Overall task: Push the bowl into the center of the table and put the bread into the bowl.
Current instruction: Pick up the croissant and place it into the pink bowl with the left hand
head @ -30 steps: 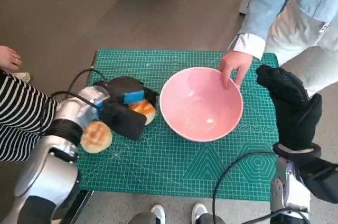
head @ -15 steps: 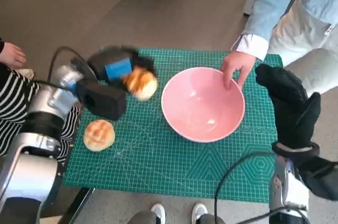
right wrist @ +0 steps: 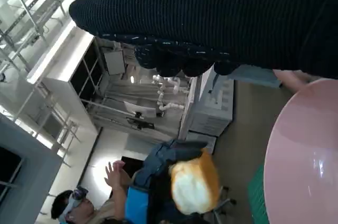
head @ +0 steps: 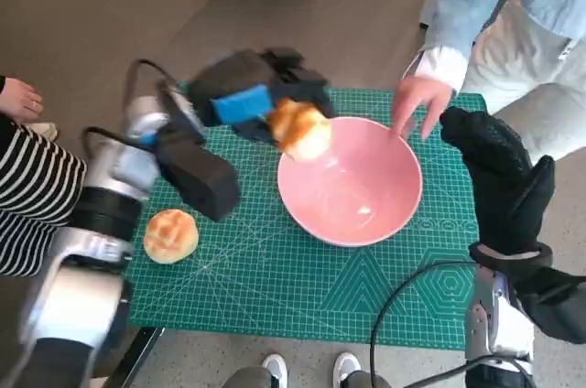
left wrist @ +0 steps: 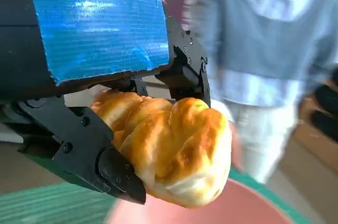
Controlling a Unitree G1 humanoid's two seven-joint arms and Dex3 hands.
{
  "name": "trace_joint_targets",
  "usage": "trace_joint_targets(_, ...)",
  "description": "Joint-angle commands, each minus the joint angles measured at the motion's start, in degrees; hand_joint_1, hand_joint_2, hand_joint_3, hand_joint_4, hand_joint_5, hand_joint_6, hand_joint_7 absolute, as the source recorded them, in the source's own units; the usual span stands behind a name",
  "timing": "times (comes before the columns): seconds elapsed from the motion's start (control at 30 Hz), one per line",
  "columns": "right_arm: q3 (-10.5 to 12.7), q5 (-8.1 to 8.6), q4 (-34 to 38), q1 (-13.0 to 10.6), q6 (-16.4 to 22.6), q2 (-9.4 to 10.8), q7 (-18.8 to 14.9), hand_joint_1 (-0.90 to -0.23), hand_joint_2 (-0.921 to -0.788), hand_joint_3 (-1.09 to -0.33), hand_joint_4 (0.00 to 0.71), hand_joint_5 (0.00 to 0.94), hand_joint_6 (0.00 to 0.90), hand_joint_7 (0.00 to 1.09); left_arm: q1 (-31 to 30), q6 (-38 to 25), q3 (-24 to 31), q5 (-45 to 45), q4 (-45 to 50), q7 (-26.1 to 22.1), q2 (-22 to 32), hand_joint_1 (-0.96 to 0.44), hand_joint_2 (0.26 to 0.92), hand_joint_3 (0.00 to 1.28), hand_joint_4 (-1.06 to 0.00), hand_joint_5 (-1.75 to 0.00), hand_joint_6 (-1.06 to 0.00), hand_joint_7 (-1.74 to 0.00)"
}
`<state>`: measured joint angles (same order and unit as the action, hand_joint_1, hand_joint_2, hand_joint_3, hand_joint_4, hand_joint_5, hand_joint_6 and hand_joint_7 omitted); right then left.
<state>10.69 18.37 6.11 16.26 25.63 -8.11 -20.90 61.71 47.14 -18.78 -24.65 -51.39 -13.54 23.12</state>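
- Pink bowl [head: 350,182] mouth is open from above; nothing lies inside it.
- Left robot hand [head: 252,100] holds a bread roll [head: 299,129] in the air over the bowl's rim, on the robot's left; clear air between roll and bowl floor.
- A person's hand [head: 419,101] hovers at the bowl's far rim on the robot's right, so that edge is blocked.
- Right robot hand [head: 502,177] stands just beside the bowl's right side, narrowing that flank.
- Second bread roll [head: 170,235] sits on the green mat [head: 302,287] well left of the bowl, below the left forearm.
- Near strip of table in front of the bowl is bare mat, apart from a black cable [head: 403,301] at the near right.
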Motion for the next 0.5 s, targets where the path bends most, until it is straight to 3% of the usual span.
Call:
trace_joint_targets(0.03, -0.2, 0.72, 0.3, -1.3, -0.4, 0.4, -0.3, -0.678, -0.921, -0.682, 0.136, 0.001, 0.047, 0.47, 2.4, -0.3, -1.6, -1.2, -2.1, -0.5, -3.2, 0.0, 0.92, 0.03, -0.71, -1.07, -0.69, -1.17)
trace_joint_targets(0.23, 0.0, 0.7, -0.7, -2.1, -0.4, 0.4, -0.1, -0.665, -0.921, -0.683, 0.136, 0.001, 0.046, 0.48, 3.4, -0.9, -4.1, -3.7, -5.3, -0.3, -6.4, 0.0, 0.92, 0.04, -0.7, -1.11, -0.67, -1.16)
trace_joint_targets(0.5, 0.5, 0.19, -2.7, -3.7, -0.5, 0.2, 0.7, -0.67, -0.921, -0.684, 0.134, 0.0, 0.042, 0.48, 4.3, -3.4, -6.6, -6.7, -9.5, 0.5, -9.0, 0.0, 0.916, 0.06, -0.69, -1.26, -0.69, -1.0)
